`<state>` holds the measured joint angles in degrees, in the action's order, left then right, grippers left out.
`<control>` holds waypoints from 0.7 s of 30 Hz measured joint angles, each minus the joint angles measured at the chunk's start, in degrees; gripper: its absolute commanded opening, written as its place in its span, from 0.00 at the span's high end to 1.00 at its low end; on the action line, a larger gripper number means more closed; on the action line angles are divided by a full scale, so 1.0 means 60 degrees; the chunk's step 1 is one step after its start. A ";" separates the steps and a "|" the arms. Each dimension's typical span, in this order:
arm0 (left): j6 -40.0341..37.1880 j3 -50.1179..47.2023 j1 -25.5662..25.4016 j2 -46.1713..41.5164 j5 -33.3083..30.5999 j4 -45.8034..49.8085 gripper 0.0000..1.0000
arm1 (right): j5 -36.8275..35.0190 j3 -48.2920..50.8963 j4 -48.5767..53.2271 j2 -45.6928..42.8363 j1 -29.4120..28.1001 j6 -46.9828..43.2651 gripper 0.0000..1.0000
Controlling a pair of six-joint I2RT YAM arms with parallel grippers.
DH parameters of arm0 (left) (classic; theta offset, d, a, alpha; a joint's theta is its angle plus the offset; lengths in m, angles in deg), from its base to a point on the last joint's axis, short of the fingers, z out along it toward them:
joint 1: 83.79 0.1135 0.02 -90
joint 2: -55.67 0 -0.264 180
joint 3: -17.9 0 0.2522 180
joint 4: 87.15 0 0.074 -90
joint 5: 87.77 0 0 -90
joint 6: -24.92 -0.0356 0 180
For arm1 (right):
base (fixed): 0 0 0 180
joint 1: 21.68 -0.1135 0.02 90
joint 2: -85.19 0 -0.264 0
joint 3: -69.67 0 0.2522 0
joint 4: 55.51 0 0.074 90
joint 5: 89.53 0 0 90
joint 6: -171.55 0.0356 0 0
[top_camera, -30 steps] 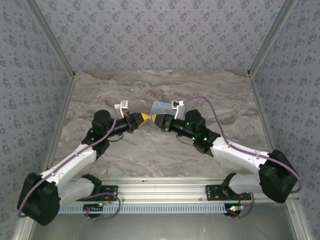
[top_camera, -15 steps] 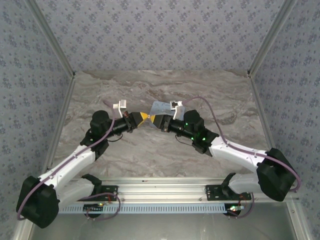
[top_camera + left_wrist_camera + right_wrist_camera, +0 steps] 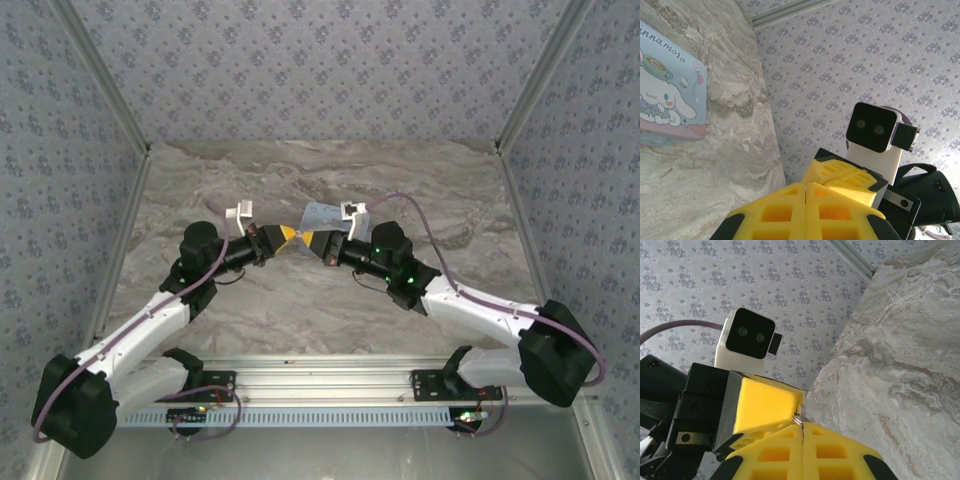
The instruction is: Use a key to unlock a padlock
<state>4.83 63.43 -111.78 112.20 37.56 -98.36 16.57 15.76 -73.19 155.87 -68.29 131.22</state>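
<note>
My two grippers meet tip to tip above the middle of the table, the left gripper [image 3: 293, 234] and the right gripper [image 3: 308, 238] facing each other. In the right wrist view my right gripper [image 3: 803, 424] is shut on a small silvery metal ring [image 3: 799, 416], which sticks out at its tips. The ring rests against the left gripper's yellow fingers [image 3: 765, 405]. In the left wrist view my left gripper [image 3: 805, 184] is shut, its pads pressed together, with the right gripper's yellow fingers [image 3: 850, 175] just behind. The padlock and the key's blade are hidden.
A pale blue tin [image 3: 322, 213] printed with a white cartoon animal lies flat on the marble table [image 3: 300, 300] just behind the grippers, and is also in the left wrist view as the tin [image 3: 665, 100]. Patterned walls close in the table at the back and both sides.
The right gripper's jaws have closed from partly open to shut. Both arms stay almost where they were, tips together.
</note>
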 measured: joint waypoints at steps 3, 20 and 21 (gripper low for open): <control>-0.0546 0.0040 -0.0004 -0.0255 0.0025 0.0739 0.62 | 0.0259 -0.0113 0.1002 -0.0499 0.0197 -0.0641 1.00; -0.7949 0.1249 -0.0127 -0.1242 0.1377 0.4291 0.38 | 0.0521 -0.5712 1.2892 0.0831 -0.0127 -0.6612 1.00; -0.8353 0.1249 -0.0448 -0.1191 0.1486 0.4299 0.38 | 0.0681 -0.5712 1.3023 0.0874 -0.0131 -0.6725 1.00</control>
<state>-45.29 70.93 -114.46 105.06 46.48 -72.57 20.65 -18.51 4.95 161.11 -69.07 90.87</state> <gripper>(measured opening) 0.615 0.040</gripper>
